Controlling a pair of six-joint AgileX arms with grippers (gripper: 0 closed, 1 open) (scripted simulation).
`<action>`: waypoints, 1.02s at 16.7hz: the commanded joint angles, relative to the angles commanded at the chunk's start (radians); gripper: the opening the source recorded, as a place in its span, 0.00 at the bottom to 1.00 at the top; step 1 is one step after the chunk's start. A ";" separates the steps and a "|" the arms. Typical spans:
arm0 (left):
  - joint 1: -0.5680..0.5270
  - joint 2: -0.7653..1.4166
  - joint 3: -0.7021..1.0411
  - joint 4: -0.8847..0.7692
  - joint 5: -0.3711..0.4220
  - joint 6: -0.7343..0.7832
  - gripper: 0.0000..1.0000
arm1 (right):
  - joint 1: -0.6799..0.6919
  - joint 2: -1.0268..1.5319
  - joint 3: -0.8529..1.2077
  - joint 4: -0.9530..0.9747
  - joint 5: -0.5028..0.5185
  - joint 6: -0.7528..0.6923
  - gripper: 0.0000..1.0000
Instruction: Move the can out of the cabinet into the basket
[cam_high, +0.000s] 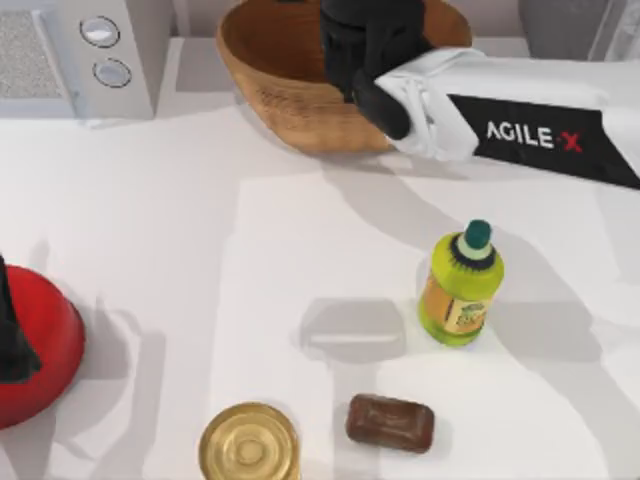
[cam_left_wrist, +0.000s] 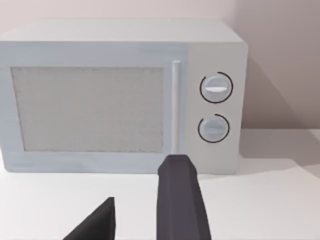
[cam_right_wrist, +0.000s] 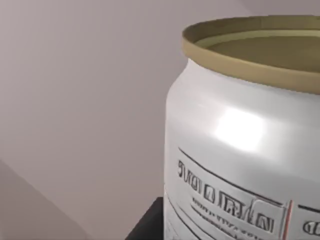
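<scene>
Silver can (cam_right_wrist: 240, 145) sits close up in the right jaws (cam_high: 372, 45) over the basket (cam_high: 270, 85), though I cannot tell if they grip it, and a drop from high up could make it bounce out onto the bench (cam_high: 200, 250).

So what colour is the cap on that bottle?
Dark green, atop the yellow-green bottle; the top view shows it best.
</scene>
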 joint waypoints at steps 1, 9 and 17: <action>0.000 0.000 0.000 0.000 0.000 0.000 1.00 | -0.002 0.008 0.012 -0.001 -0.002 0.000 0.00; 0.000 0.000 0.000 0.000 0.000 0.000 1.00 | -0.021 0.081 0.114 -0.017 -0.022 -0.004 0.00; 0.000 0.000 0.000 0.000 0.000 0.000 1.00 | -0.021 0.081 0.114 -0.017 -0.022 -0.004 0.53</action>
